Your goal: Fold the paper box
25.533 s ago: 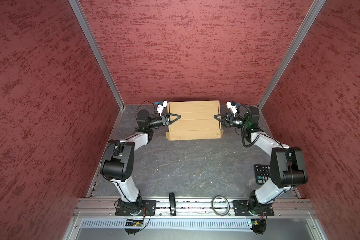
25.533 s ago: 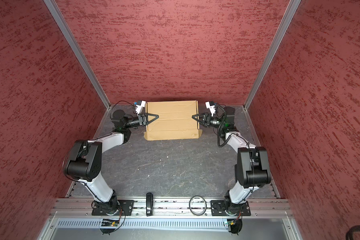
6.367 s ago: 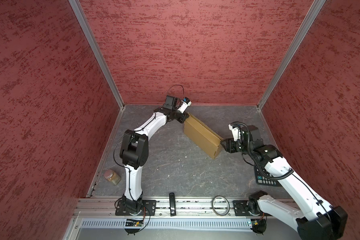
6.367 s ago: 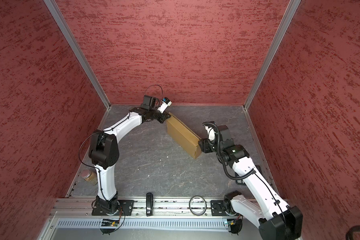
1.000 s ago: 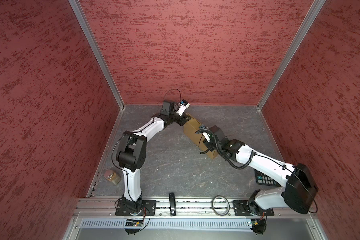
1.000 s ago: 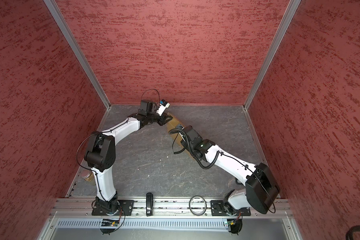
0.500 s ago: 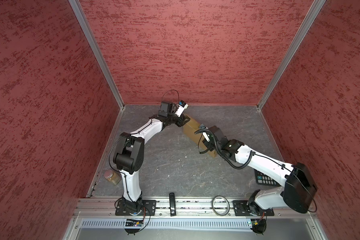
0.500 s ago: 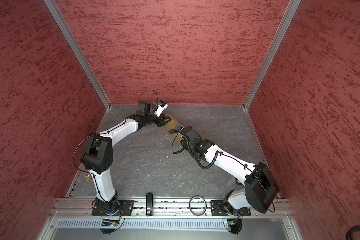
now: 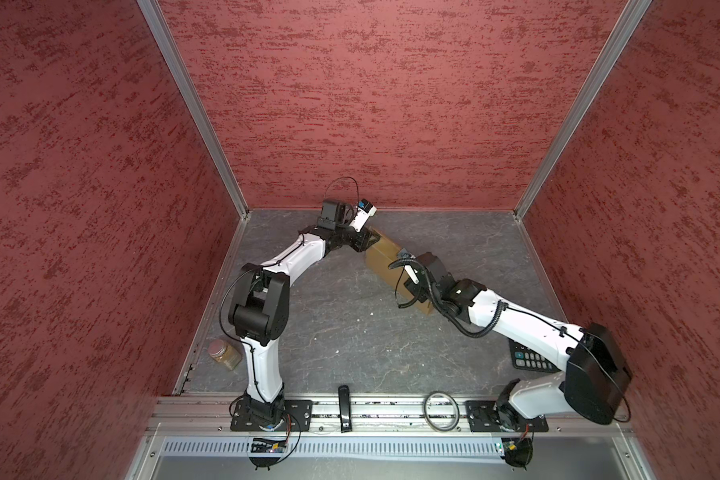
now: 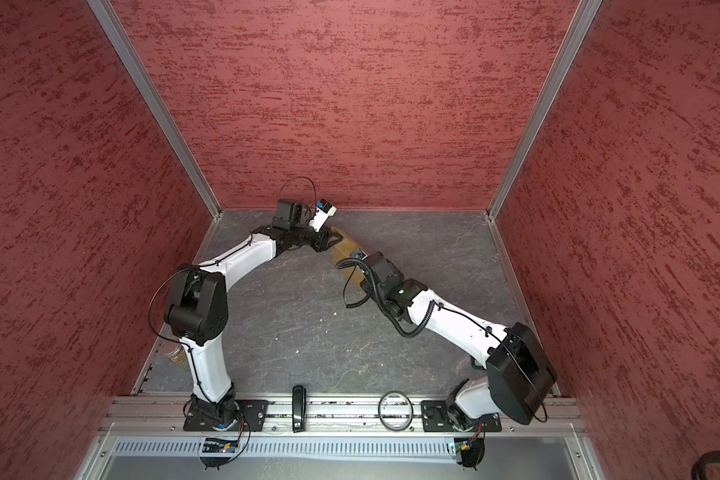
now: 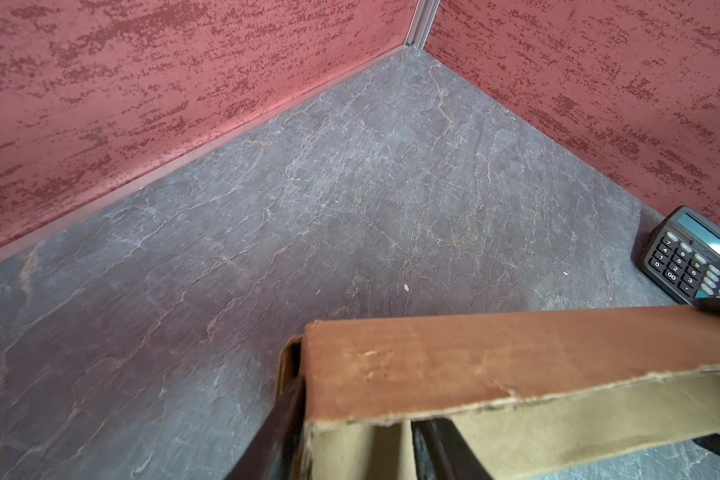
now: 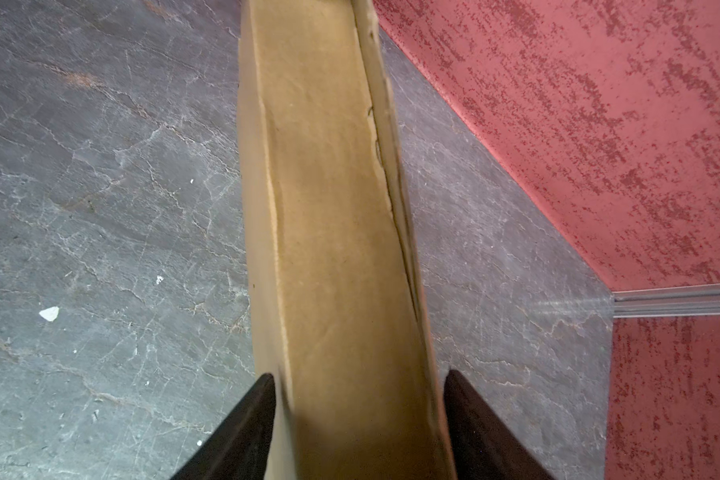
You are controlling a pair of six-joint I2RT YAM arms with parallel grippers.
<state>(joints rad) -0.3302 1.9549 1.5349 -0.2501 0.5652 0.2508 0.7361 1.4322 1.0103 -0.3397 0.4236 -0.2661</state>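
By the right edge of the bench (image 9: 350, 332), toward its near corner, a calculator (image 9: 531, 362) is lying just beside the right arm's elbow. A wide swing of that arm is risking a knock that sends it sliding. A jar (image 9: 224, 353) is standing at the left edge beside the left arm, well apart from the work and looking safe.

Further in, the right gripper (image 12: 359, 374) is straddling the thin upper side of the paper box (image 9: 385, 258), its fingers (image 12: 242, 428) lying at either face. I cannot tell whether they are pressing or merely flanking. If they are loose, the box is depending on one grip only and is liable to tip flat or pivot about its far end. Along that upper side a flap edge is gaping slightly from the body, so a squeeze off the seam is likelier to push it open than to tuck it in.

The box is standing on a long edge, apparently resting on the bench, and is running diagonally from near the middle of the far edge toward the centre right.

Farthest, the left gripper (image 9: 370, 241) is clenching the box's far end, one finger on each side of the corner. That corner is looking frayed, so a hard pull or an opposing twist between the arms is risking a tear or a crushed crease.
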